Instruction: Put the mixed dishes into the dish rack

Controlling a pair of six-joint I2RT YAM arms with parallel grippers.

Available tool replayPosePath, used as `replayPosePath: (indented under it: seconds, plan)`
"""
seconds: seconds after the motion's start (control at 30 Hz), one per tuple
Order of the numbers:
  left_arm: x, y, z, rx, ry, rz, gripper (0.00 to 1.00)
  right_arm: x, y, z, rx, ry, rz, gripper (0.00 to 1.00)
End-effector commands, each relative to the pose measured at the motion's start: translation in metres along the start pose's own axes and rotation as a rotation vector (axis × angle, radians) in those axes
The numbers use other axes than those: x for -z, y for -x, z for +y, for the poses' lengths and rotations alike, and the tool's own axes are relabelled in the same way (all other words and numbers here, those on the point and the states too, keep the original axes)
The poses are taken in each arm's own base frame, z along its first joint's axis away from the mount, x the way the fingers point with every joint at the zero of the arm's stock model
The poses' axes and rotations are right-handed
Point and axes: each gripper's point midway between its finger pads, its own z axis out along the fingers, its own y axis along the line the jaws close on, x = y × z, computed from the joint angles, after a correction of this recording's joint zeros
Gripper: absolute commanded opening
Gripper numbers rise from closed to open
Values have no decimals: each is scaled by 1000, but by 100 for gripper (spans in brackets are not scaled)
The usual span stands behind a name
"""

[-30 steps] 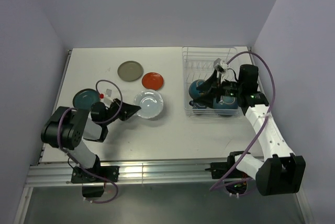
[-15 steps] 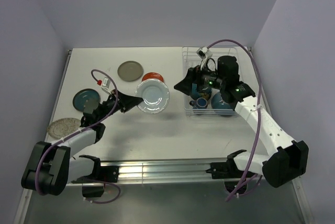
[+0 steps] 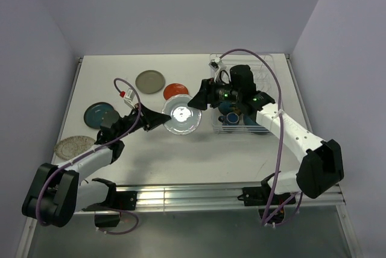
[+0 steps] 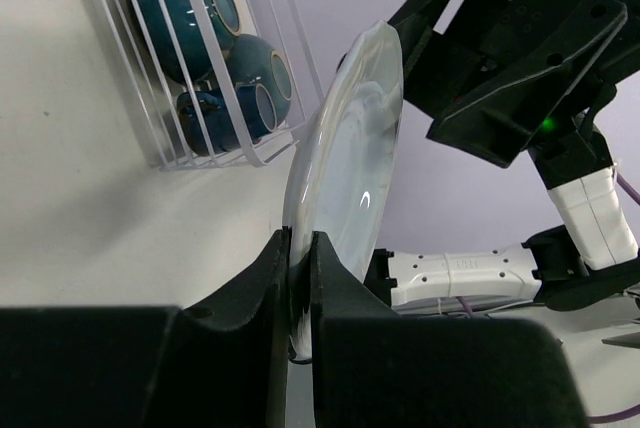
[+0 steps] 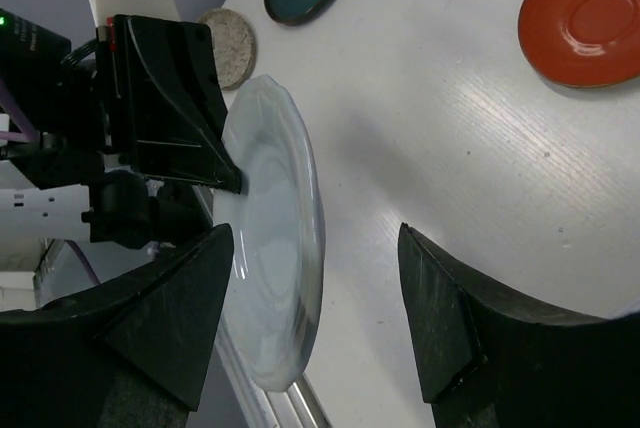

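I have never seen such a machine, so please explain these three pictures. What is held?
Two robot arms stand at a white table. One picture looks down from above; the other two come from cameras on the wrists. The left end effector grips the rim of a pale blue-white round plate, held in the air. The right end effector, open, faces it. A grey-olive plate, an orange-red plate and a teal saucer lie on the table. Teal bowls sit in the white wire dish rack.
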Motion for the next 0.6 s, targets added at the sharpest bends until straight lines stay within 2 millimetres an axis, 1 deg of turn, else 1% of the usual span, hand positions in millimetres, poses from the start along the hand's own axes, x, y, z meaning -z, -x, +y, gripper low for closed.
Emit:
replayPosePath:
  seconds: [0.0, 0.1, 0.13, 0.2, 0.23, 0.3, 0.33, 0.4, 0.43, 0.47, 0.57]
  plan:
    - [-7, 15, -42, -108, -122, -29, 0, -2, 25, 16, 52, 34, -57, 73]
    - [-9, 14, -41, -104, -115, -23, 0, -6, 20, 21, 45, 75, -32, 65]
    - [-9, 13, -41, -102, -113, -21, 0, -8, 17, 21, 41, 87, -21, 56]
    - [-11, 13, -40, -102, -112, -15, 0, -8, 16, 26, 49, 119, -13, 47]
    - [-12, 13, -39, -101, -109, -16, 0, -7, 14, 31, 53, 145, -2, 34]
    - [-13, 12, -37, -102, -105, -13, 0, -6, 12, 35, 72, 175, 7, 22]
    - [-14, 12, -36, -100, -104, -11, 0, -4, 10, 41, 83, 213, 22, 13]
    - [-14, 13, -37, -98, -105, -8, 1, -1, 8, 47, 107, 254, 31, 6]
    - [-15, 13, -36, -96, -104, -7, 2, 2, 8, 51, 118, 277, 35, 0]
    - [-15, 12, -36, -97, -105, -6, 4, 5, 8, 54, 127, 305, 38, 0]
    - [-14, 12, -39, -98, -108, -2, 22, 15, 11, 57, 163, 356, 35, 0]
